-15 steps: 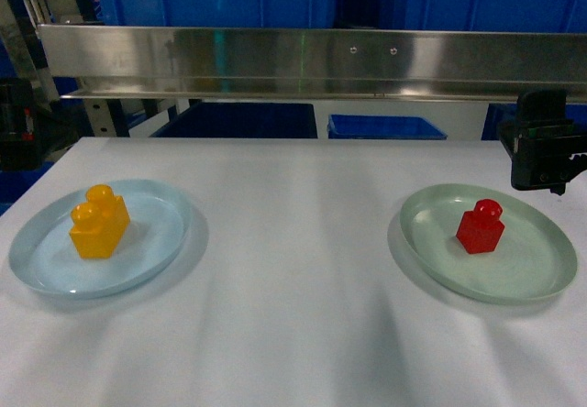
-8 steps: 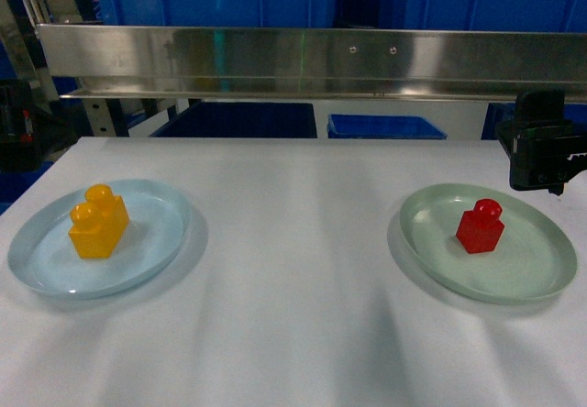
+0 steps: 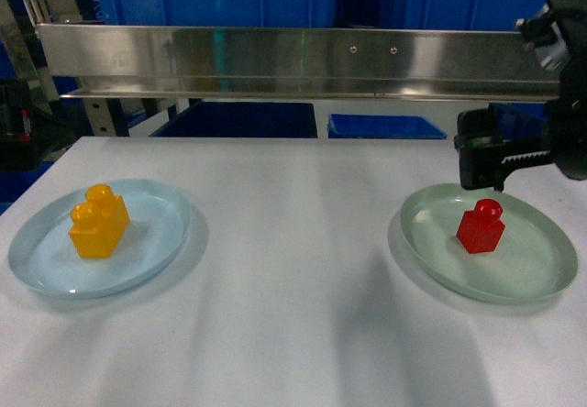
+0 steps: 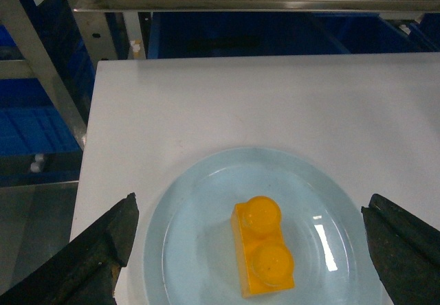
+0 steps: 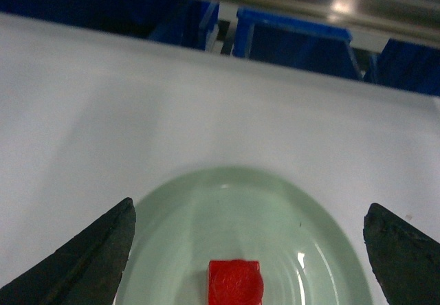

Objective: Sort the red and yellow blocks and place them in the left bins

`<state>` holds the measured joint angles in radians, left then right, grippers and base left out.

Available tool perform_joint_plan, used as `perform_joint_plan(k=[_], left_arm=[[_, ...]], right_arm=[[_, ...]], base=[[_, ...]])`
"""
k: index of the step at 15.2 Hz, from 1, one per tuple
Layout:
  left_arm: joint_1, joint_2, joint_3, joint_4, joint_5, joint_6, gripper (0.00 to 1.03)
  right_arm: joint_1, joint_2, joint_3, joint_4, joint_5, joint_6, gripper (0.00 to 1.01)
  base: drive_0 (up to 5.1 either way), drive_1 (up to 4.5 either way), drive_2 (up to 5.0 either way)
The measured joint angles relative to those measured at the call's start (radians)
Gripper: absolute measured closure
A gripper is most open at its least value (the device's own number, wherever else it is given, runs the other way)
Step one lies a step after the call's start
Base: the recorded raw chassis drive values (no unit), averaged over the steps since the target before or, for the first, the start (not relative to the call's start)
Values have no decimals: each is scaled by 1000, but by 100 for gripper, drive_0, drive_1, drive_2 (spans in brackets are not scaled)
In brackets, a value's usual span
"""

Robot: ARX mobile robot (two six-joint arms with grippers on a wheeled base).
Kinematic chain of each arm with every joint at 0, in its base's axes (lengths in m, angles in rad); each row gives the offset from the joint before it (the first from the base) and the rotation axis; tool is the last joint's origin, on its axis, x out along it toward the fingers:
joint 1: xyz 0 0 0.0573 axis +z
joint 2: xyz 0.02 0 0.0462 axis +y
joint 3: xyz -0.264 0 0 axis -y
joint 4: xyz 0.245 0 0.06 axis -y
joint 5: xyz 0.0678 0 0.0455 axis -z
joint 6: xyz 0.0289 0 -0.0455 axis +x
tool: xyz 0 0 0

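Yellow block (image 3: 98, 221): I see it on the pale blue plate (image 3: 156, 251) at the left of the bench (image 3: 293, 269). Its two studs sit in a row; in the left wrist view the long axis runs roughly away from the camera toward the far edge, tilted a little to the left. In the head view the taller stud end points back and to the right.
Red block (image 3: 481, 226): it stands upright on the pale green plate (image 3: 532, 274) at the right of the bench, single stud up. A cube, so I can name no long axis.
Left gripper (image 4: 247, 250): I see its two dark fingers spread wide at the bottom corners of the left wrist view, the yellow block between them but untouched; it holds nothing.
Right gripper (image 5: 247, 250): fingers wide apart in its wrist view, nothing held, above the far part of the green plate. In the head view it hangs just behind the red block, not touching it.
Blue bins (image 3: 385, 126): beyond the far edge of the bench, under a steel rail (image 3: 293, 59).
Writing: I can read no label or brand anywhere.
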<state>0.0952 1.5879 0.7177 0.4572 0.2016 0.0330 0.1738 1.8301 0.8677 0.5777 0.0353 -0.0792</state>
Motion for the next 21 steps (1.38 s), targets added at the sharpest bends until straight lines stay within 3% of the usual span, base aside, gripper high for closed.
perform_joint_plan(k=[4,8,10,11,12,13,14,21], left_arm=[[0,0,0,0,0,0,5],[0,0,0,0,0,0,5],[0,0,0,0,0,0,5],[0,0,0,0,0,0,5],[0,0,0,0,0,0,5],[0,0,0,0,0,0,5],[0,0,0,0,0,0,5],[0,0,0,0,0,0,5]], right_arm=[[1,203,42,-3,40,4,3],[1,244,42,7,44,18,3],[16,285,44,26,71,88,3],[8,298,47,42,87,108,13],[-16,305,47,56,103,113,44],[-25,310,47,70,104,112,60],[-24,310,45,86,100,112,70],[-16,182,-14,119,79,116,73]], base=[[0,0,0],[0,0,0],[0,0,0],[0,0,0],[0,0,0],[0,0,0],[0,0,0],[0,0,0]])
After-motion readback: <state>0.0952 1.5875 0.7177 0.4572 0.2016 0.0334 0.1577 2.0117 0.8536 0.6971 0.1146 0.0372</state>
